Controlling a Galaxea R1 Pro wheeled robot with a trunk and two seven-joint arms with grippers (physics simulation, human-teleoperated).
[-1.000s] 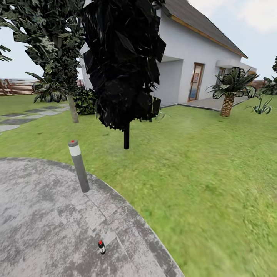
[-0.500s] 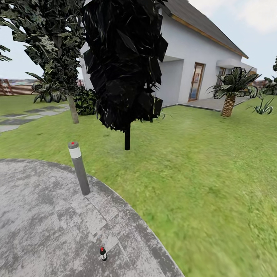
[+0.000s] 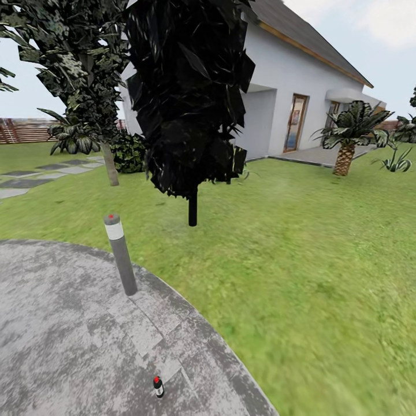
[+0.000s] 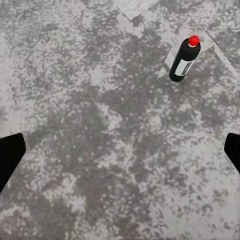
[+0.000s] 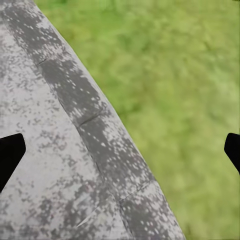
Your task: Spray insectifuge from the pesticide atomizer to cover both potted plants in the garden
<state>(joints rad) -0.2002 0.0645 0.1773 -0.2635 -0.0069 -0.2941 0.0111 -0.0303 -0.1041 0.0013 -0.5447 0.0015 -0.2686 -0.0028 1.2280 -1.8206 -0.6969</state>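
The pesticide atomizer [image 3: 158, 386] is a small dark bottle with a pale label and a red top. It stands upright on the grey mottled patio [image 3: 58, 335], near the paving's curved rim. In the left wrist view the atomizer [image 4: 184, 59] stands ahead of my left gripper [image 4: 120, 155], well clear of it. That gripper is open, its dark fingertips [image 4: 10, 155] wide apart over bare paving. My right gripper [image 5: 120, 155] is open too and hangs over the patio edge [image 5: 100, 135] where it meets the lawn [image 5: 185, 90]. The two potted plants are out of view.
A grey bollard lamp [image 3: 120, 254] stands on the patio rim beyond the bottle. A dark tree [image 3: 188, 104] and a second tree [image 3: 86, 75] rise from the lawn [image 3: 300, 254]. Behind are a white house [image 3: 289, 86], a palm [image 3: 346, 136], stepping stones [image 3: 34, 173] and a wooden fence [image 3: 23, 132].
The whole head view has shifted slightly: bollard and bottle sit lower in the picture, so the camera has moved closer. The bottle itself has not moved.
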